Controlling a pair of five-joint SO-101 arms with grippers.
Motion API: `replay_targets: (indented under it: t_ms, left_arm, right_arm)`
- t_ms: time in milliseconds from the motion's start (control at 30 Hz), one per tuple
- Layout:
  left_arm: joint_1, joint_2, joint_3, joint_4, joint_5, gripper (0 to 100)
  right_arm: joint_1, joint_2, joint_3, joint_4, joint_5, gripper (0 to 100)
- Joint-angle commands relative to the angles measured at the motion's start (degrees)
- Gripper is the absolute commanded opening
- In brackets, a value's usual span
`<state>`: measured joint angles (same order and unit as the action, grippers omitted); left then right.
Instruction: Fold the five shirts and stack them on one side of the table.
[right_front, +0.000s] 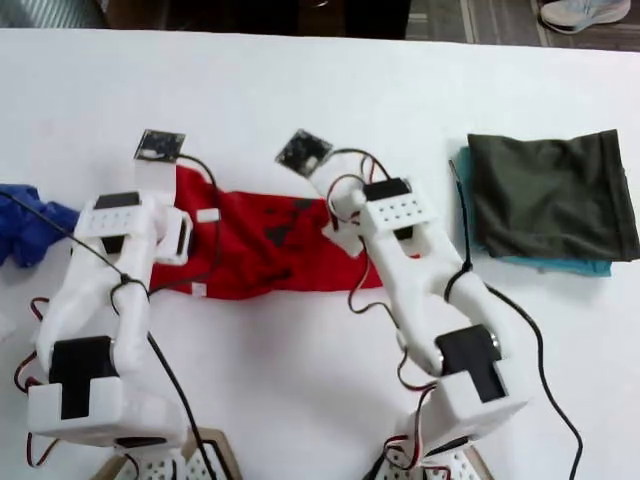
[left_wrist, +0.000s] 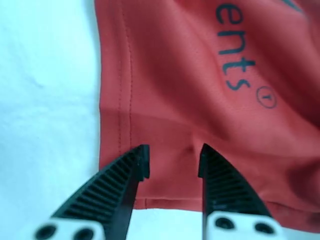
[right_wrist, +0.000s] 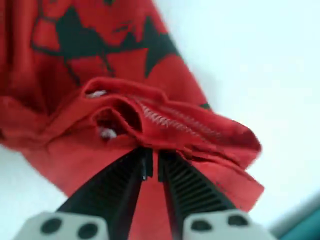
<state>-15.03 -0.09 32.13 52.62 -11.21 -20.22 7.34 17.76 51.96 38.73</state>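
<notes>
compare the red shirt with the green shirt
The red shirt lies rumpled and spread out; the green shirt sits neatly folded. The red shirt has dark print; the green shirt looks plain. The red shirt rests on the table; the green shirt tops a teal shirt.

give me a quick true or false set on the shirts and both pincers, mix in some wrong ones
1. The left pincer is open over the red shirt. True.
2. The dark green shirt lies on the red shirt. False: it sits folded on a teal shirt, apart from the red one.
3. The right pincer is wide open. False: it is shut on a fold of the red shirt.
4. A blue shirt lies bunched on the left arm's outer side. True.
</notes>
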Motion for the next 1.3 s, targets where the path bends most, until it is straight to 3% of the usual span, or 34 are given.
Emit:
replay_targets:
  t_ms: [0, 333, 533, 700, 867, 1033, 1267]
  left_arm:
    - [0.44, -2.37, -0.22, -0.53, 0.18, 18]
    - [0.44, -2.37, -0.22, -0.53, 0.18, 18]
    - [0.44, -2.37, -0.22, -0.53, 0.18, 18]
    - [0.44, -2.37, -0.22, -0.62, 0.18, 18]
    - [0.09, -2.46, -0.22, -0.62, 0.53, 18]
    - [-1.23, -2.55, -0.31, -0.62, 0.70, 18]
    - [-1.58, -2.90, -0.57, -0.18, 1.93, 18]
  right_arm:
    - [-0.48, 2.33, -6.24, -1.80, -2.11, 2.2]
    - [-0.04, 14.02, -20.40, -1.45, -12.13, 2.2]
    - [1.45, 8.22, -28.13, 13.58, -16.70, 2.2]
    - [-2.42, 1.54, -22.15, 20.53, -16.44, 2.2]
    - [-9.54, -2.51, -6.59, 11.12, -16.70, 2.2]
    - [-11.30, -2.68, 3.78, -0.13, -16.88, 2.2]
    - [-11.12, -1.98, 11.34, -0.31, -16.70, 2.2]
